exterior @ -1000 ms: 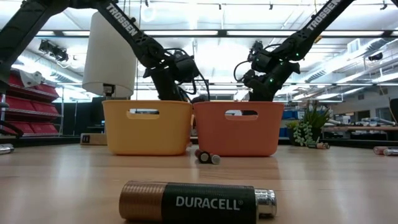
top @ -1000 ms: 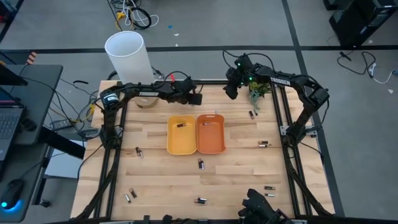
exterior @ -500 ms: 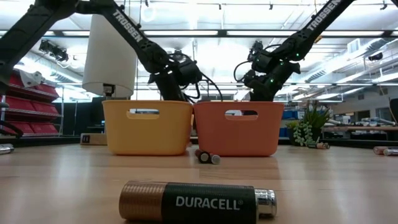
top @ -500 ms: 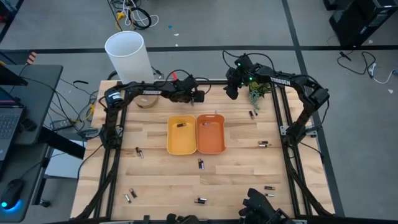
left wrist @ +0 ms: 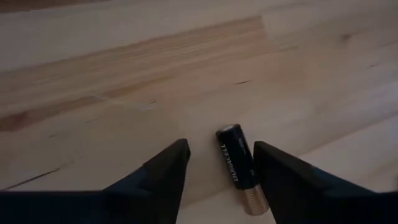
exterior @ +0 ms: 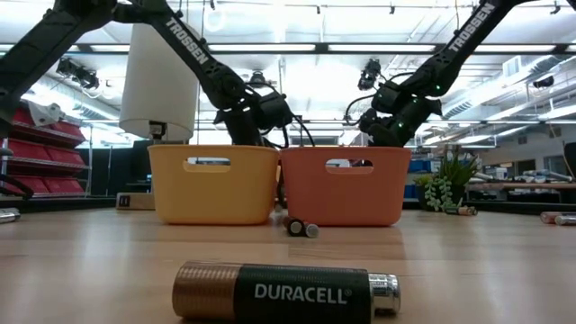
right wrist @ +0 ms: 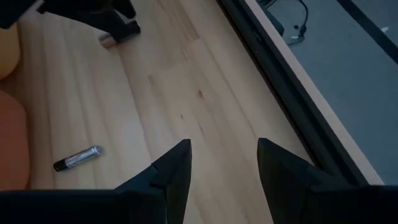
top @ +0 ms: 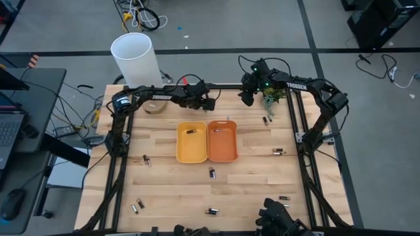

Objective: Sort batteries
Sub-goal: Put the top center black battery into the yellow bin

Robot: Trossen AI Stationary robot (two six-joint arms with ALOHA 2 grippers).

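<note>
The left end effector (left wrist: 217, 168) hangs open around a Duracell battery (left wrist: 237, 163) behind the yellow tray (top: 191, 141), the right end effector (right wrist: 221, 165) open nearby, while most batteries, I judge, lie unsorted across the tabletop (top: 164, 187).

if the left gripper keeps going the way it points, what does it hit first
Probably the black and copper Duracell battery, lying on the wooden table between the open left gripper's fingers; depth is unclear.
</note>
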